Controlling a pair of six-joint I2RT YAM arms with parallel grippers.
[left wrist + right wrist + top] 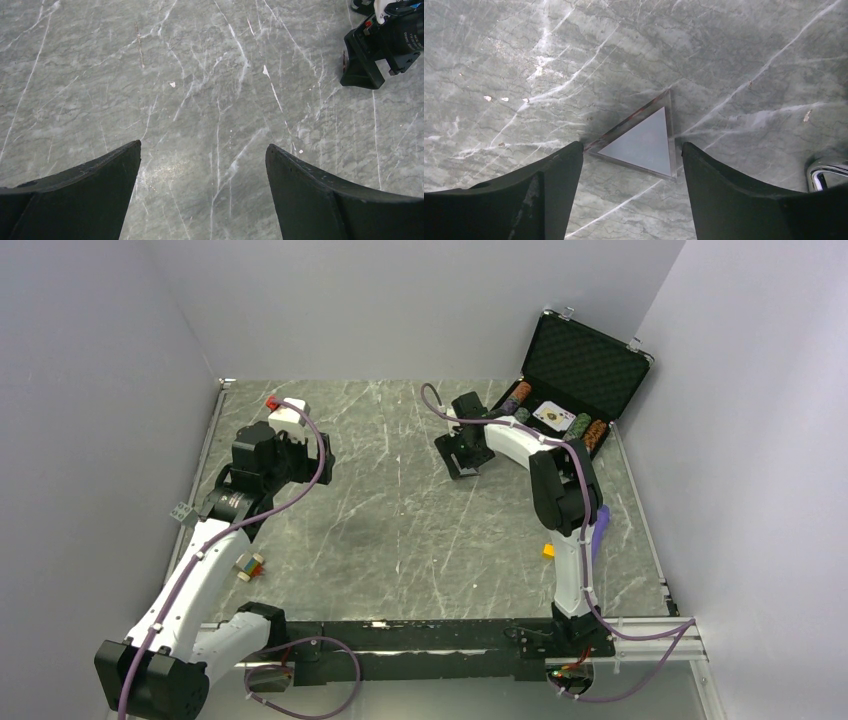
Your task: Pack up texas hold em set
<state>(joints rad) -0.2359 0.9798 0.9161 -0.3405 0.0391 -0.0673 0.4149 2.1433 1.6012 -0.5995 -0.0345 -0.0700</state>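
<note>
Straddling triangle (644,142) with right gripper (631,145), jaws apart, ungrasped, likely for packing into open case (585,365); parking left gripper (203,145) wide open, aside.

Open room runs across the middle of the bench (400,530); the open briefcase (585,365) blocks the far right corner.

The briefcase (585,365) stands open at the counter's (400,520) far right corner, its lid raised behind, with chip rows (585,430) and cards (553,416) in its tray. Just left of and before it is the right tool (633,145). A flat triangular piece (646,142) lies on the counter between its fingers (549,185). The left tool (202,147) hovers over the far left. A small cube (548,550) and a stick (600,525) lie beside the right arm, nearer the front.
</note>
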